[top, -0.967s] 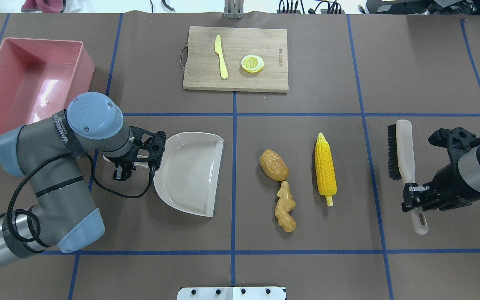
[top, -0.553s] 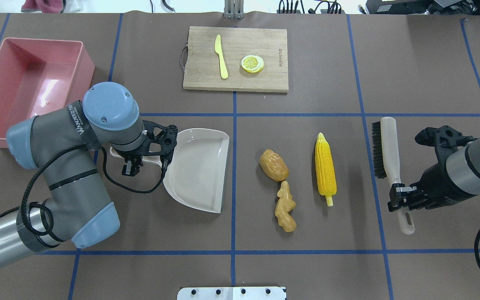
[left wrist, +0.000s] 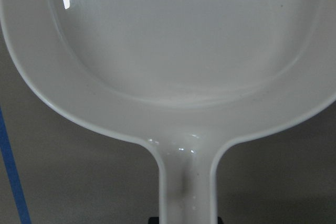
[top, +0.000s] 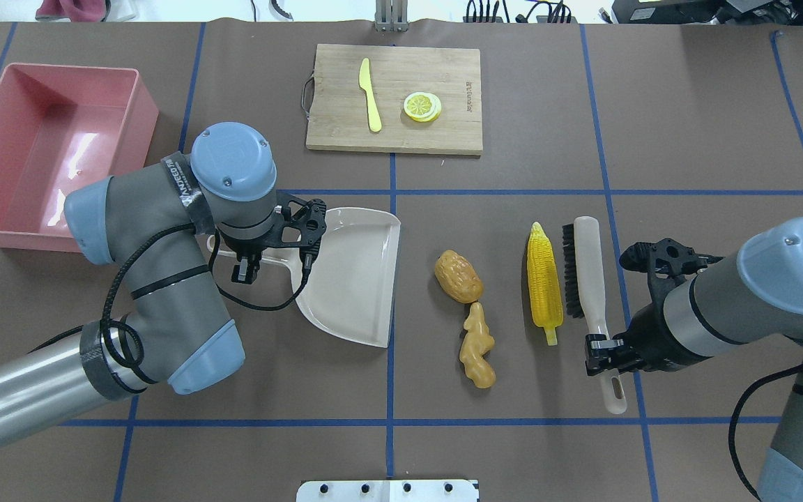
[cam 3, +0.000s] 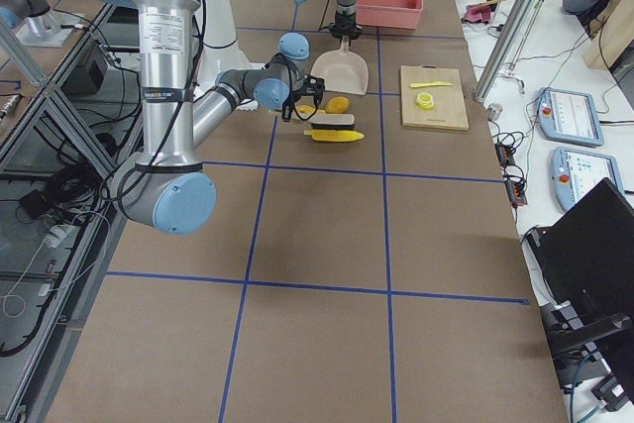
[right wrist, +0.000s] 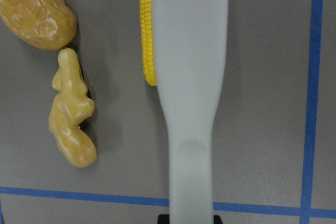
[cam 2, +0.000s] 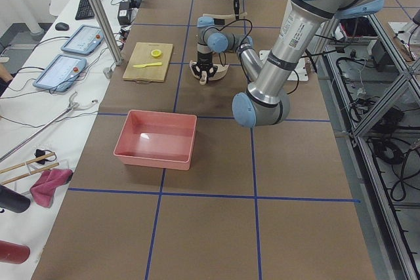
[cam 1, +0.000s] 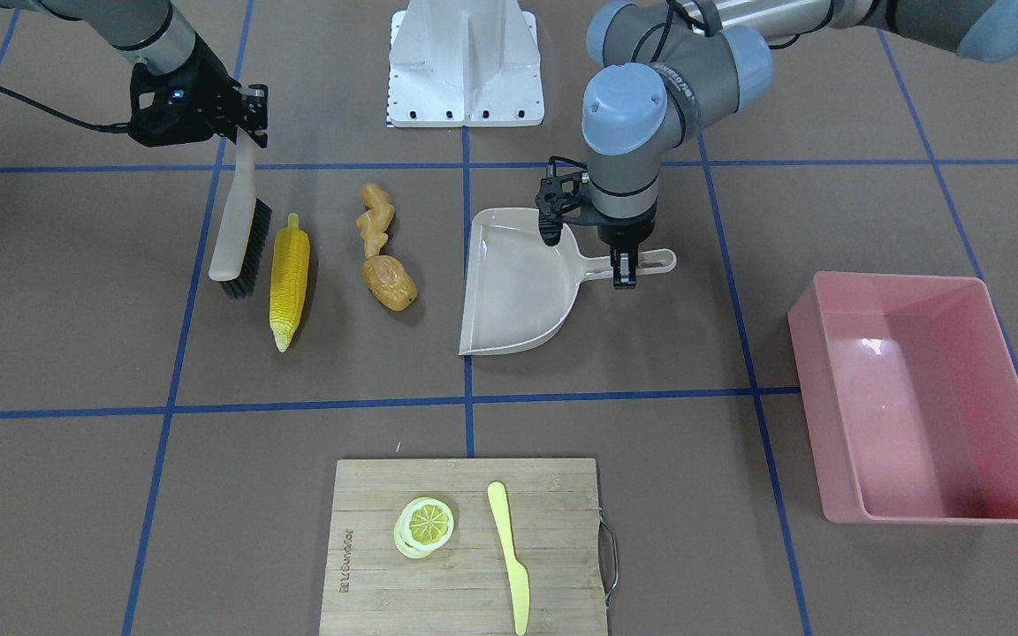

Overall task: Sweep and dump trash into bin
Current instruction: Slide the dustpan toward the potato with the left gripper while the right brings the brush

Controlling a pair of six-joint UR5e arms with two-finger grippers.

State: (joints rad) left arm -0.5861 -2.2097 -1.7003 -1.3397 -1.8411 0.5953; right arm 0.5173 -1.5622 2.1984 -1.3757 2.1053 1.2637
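Front view, grips: the right gripper (cam 1: 248, 132) is clamped on the brush (cam 1: 235, 231) handle, and the left gripper (cam 1: 623, 265) is clamped on the dustpan (cam 1: 518, 283) handle.
Front view, trash: the corn cob (cam 1: 289, 278) sits right by the bristles. The ginger root (cam 1: 376, 216) and potato (cam 1: 390, 283) lie between it and the dustpan, so nothing's scooped yet. The bin (cam 1: 814, 389) is off past the dustpan with nothing in it.
Overhead, biggest worry: the ginger root's end nearer the robot sticks out past the dustpan's corner. A straight push probably slides it around the lip instead of in.
Overhead, corn: the corn cob is round and looks a bit longer than the bristle row, so an off-centre shove could spin it or roll it off.
Left side cam: too far off to add much. The bin is well apart from the dustpan, so a tilted carry could spill stuff.
Right side cam: the brush is parked right at the corn cob, and I can't tell if the bristles actually touch it.
Left wrist cam: just the dustpan bowl and handle. I can't tell if the lip sits flat, and a raised lip would let trash jam underneath.
Right wrist cam: the brush back hides most of the corn cob. The ginger root touches the potato, so they'd likely move as a clump.
Since a second ago (overhead): the brush has gone from well clear of the corn cob to right beside it. The dustpan has slid toward the potato, lip now over the blue tape line. The trash hasn't budged.
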